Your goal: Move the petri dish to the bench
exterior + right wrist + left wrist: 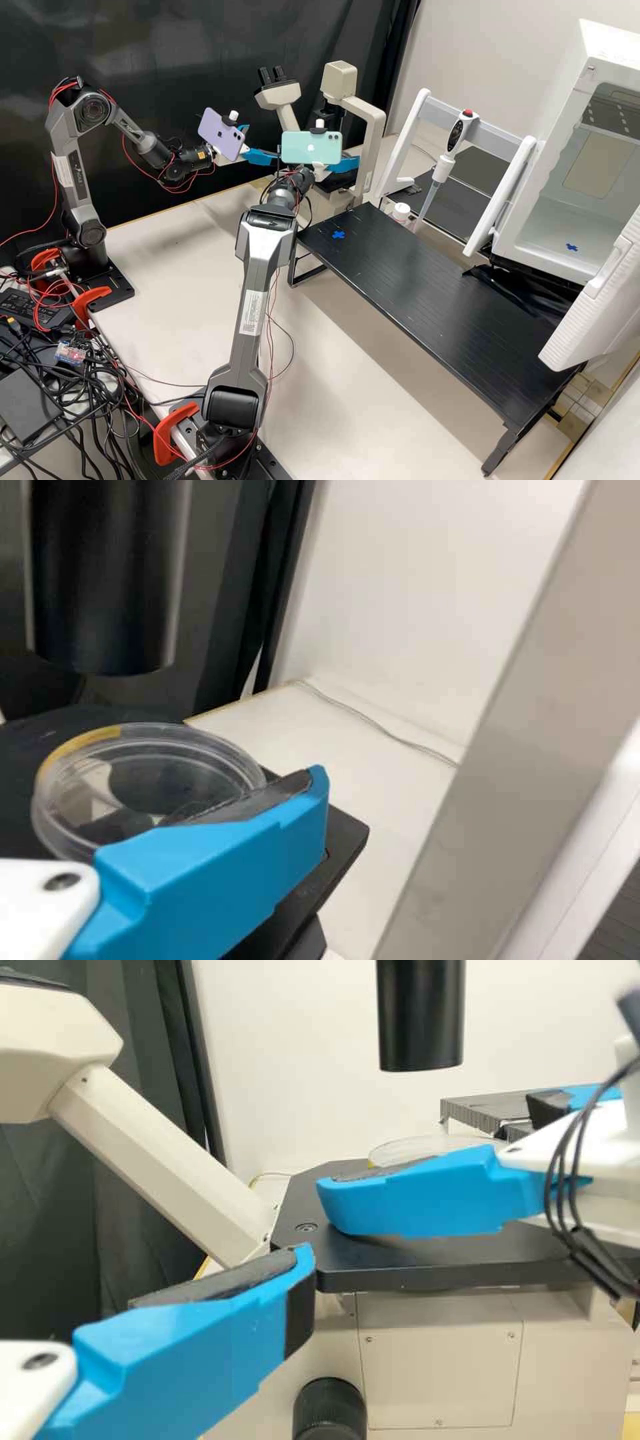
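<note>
Right wrist view: the clear, round plastic petri dish (150,780) is seen lying flat on the black stage (345,842) of the microscope (374,133). It is framed by the widely parted blue fingers of the right gripper (430,1155), and no firm hold is made out. The left gripper (262,143), also parted and empty, is set farther off. A closing across the dish's width by the nearer right gripper seems called for.
</note>
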`<state>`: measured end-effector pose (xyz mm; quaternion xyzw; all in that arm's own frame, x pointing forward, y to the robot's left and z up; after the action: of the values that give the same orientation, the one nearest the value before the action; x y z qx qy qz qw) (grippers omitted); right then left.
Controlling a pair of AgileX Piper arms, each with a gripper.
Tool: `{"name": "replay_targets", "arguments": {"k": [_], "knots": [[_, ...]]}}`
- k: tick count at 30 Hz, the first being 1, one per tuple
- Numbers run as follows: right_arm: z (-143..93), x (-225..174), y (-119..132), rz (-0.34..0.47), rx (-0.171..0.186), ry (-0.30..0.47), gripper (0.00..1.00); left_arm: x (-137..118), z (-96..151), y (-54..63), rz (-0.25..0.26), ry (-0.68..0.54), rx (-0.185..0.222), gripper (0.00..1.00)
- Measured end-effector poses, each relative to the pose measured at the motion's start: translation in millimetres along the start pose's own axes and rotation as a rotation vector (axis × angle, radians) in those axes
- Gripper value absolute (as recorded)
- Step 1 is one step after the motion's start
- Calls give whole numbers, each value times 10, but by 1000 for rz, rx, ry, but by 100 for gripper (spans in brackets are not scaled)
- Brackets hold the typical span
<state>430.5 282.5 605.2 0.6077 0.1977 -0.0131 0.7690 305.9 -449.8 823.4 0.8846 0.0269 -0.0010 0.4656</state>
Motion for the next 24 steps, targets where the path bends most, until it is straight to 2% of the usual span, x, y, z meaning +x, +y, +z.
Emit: {"name": "replay_targets", "arguments": {"k": [5, 6, 12, 24], "knots": [[40, 18, -18, -3, 13, -13, 100, 0, 0, 0, 0, 0, 0, 100], [43, 19, -16, -3, 13, -14, 0, 0, 0, 0, 0, 0, 0, 100], [120, 6, -90, -24, 29, -27, 0, 0, 0, 0, 0, 0, 0, 100], [127, 7, -142, -34, 20, -27, 0, 0, 0, 0, 0, 0, 0, 100]]}}
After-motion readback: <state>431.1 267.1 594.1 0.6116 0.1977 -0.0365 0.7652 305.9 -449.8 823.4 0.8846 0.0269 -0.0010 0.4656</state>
